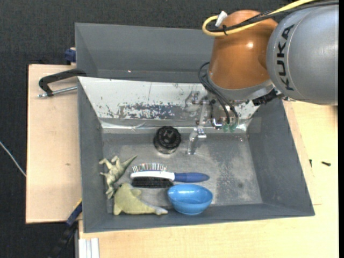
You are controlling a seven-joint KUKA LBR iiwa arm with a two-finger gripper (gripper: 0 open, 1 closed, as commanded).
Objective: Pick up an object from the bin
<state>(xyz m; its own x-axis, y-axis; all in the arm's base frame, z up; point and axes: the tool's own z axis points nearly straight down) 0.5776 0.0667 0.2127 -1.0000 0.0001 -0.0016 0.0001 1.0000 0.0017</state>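
End effector [194, 141] hangs just beside round black object [166, 138].

A dark, speckled black carpet floor [161, 4] spreads beyond my claw [196, 140] and well off to its left, lying flat under soft, even light.

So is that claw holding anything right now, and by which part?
Nothing that shows: the gripper hangs bare near the bin's back wall, just right of the black round thing.

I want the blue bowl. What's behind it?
The brush lies just behind the bowl, with its blue handle along the far rim. Whatever is under the bowl is hidden.
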